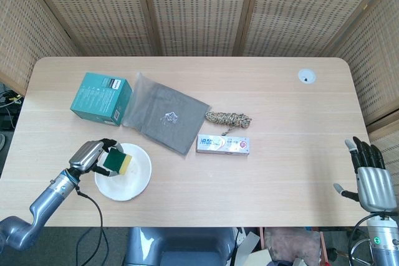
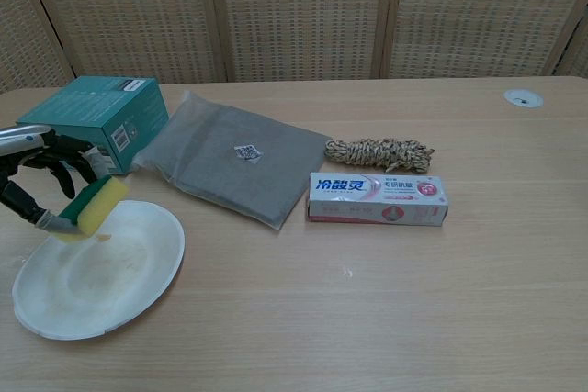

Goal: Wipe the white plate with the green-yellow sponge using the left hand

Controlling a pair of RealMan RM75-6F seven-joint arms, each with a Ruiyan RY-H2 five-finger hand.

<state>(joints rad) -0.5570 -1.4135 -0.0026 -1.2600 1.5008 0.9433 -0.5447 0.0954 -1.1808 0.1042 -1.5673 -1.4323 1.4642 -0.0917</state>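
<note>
The white plate (image 1: 128, 177) (image 2: 106, 273) lies near the table's front left and carries a small brown stain. My left hand (image 1: 90, 156) (image 2: 41, 172) grips the green-yellow sponge (image 1: 118, 162) (image 2: 96, 207) and holds it over the plate's left part, yellow face toward the plate. The chest view shows the sponge's lower end close to the plate, but contact cannot be made out. My right hand (image 1: 370, 179) rests off the table's front right corner, fingers spread and holding nothing.
A teal box (image 1: 101, 98) (image 2: 92, 123) stands behind the plate. A grey packet (image 1: 163, 118) (image 2: 234, 158), a coil of rope (image 1: 229, 118) (image 2: 380, 152) and a toothpaste box (image 1: 222, 144) (image 2: 378, 197) lie mid-table. A round grommet (image 1: 306, 76) sits far right.
</note>
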